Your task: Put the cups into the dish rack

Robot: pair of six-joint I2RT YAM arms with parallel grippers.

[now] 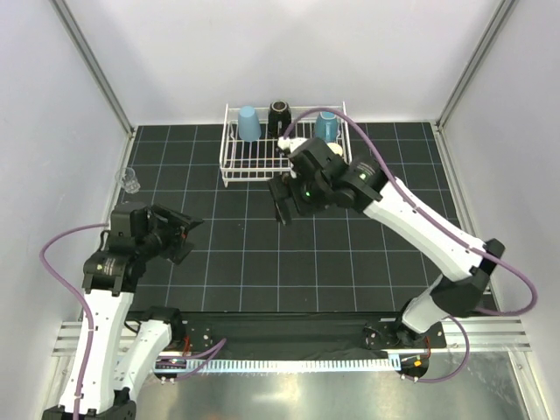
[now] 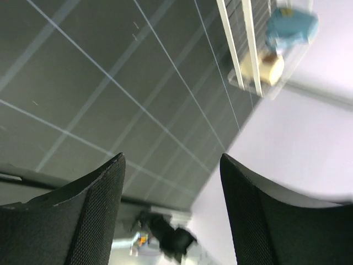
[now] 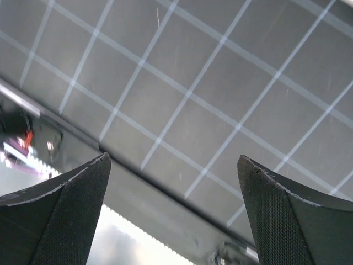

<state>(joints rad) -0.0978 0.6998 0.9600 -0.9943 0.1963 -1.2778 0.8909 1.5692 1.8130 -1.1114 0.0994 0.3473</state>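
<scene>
The white wire dish rack [image 1: 234, 168] stands at the back middle. In it are a light blue tumbler [image 1: 249, 123], a black cup [image 1: 279, 114] and a teal mug [image 1: 325, 127]. A cream-tan cup [image 1: 287, 141] is partly hidden behind my right arm. A tiny clear glass [image 1: 131, 181] stands on the mat at the far left edge. My right gripper [image 1: 282, 203] is open and empty just in front of the rack; its wrist view [image 3: 174, 160] shows the mat and the near edge of the table. My left gripper [image 1: 185, 234] is open and empty at the left. Its wrist view [image 2: 171, 160] shows the rack [image 2: 242, 44], teal mug [image 2: 291, 27] and tan cup [image 2: 263, 69] far off.
The black gridded mat [image 1: 262, 262] covers the table. White walls enclose the left, back and right. A metal rail [image 1: 306, 328] with the arm bases runs along the near edge.
</scene>
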